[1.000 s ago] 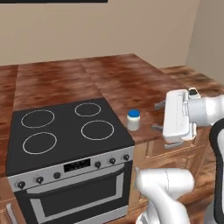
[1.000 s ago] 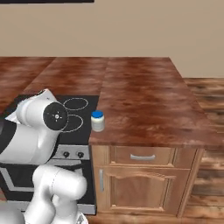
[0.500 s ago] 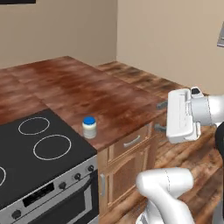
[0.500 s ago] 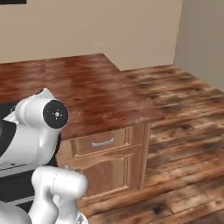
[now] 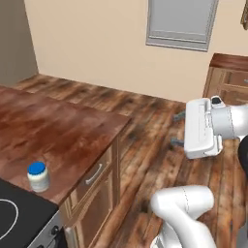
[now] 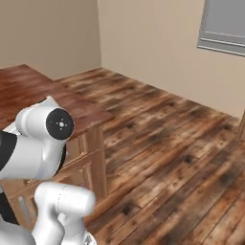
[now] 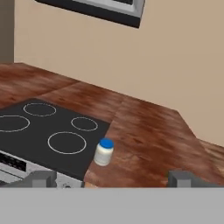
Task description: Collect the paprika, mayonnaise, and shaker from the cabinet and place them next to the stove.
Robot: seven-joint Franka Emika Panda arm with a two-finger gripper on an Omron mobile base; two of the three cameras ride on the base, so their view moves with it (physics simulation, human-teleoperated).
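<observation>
The mayonnaise (image 5: 38,176), a squat whitish jar with a blue lid, stands upright on the brown counter (image 5: 58,131) right beside the black stove (image 5: 12,220). The hand view shows the mayonnaise (image 7: 104,152) at the right edge of the stove (image 7: 48,131) with its white ring burners. My gripper (image 5: 177,129) hangs out over the wooden floor, well to the right of the counter and far from the jar. It is open, its fingertips (image 7: 41,178) wide apart with nothing between them. The paprika and the shaker are out of view; only a corner of the wall cabinet shows at the top right edge of the left base view.
A drawer with a silver handle (image 5: 94,173) sits under the counter's end. Wood floor (image 6: 172,143) stretches to the beige wall with a grey window (image 5: 181,22). A wooden cabinet (image 5: 230,77) stands at the far right.
The base has turned right, so the whole picture has shifted: stove and jar slid to the lower left, and floor and window came into view. The arm's pose looks unchanged.
</observation>
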